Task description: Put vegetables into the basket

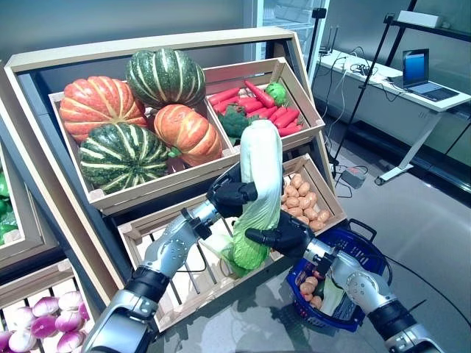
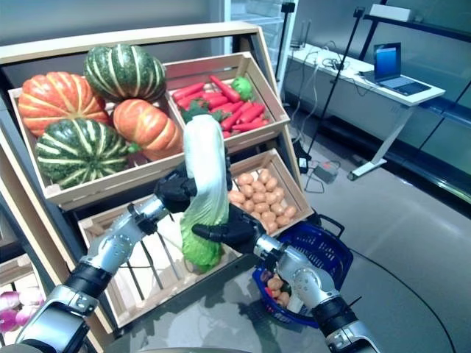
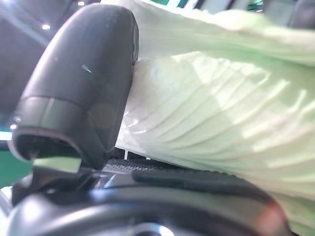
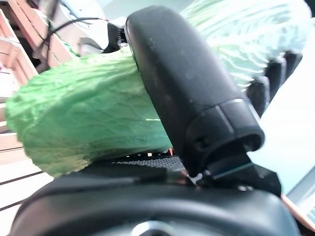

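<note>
Pale bare-wood crates, ribbed matt cabbage

1. A grey, glossy floor spreads at 3 to 5 o'clock.
2. At 1 o'clock, a white desk on a T-shaped leg carries an open laptop.
3. Cables trail across the desk's far end.
4. A grey wall at 12.

1. Head views are evenly and brightly lit from above; colours on the pumpkins read clean; shadows are soft, deepest inside the lower crate.
2. The grey floor carries a pale sheen; straight shelf edges bow slightly towards the frame borders.
3. Left wrist view: ceiling lamps show as small bright dots; the cabbage is washed pale by glare; the near thumb is soft.
4. Right wrist view: the background is bright and blurred; the thumb looms dark.
</note>
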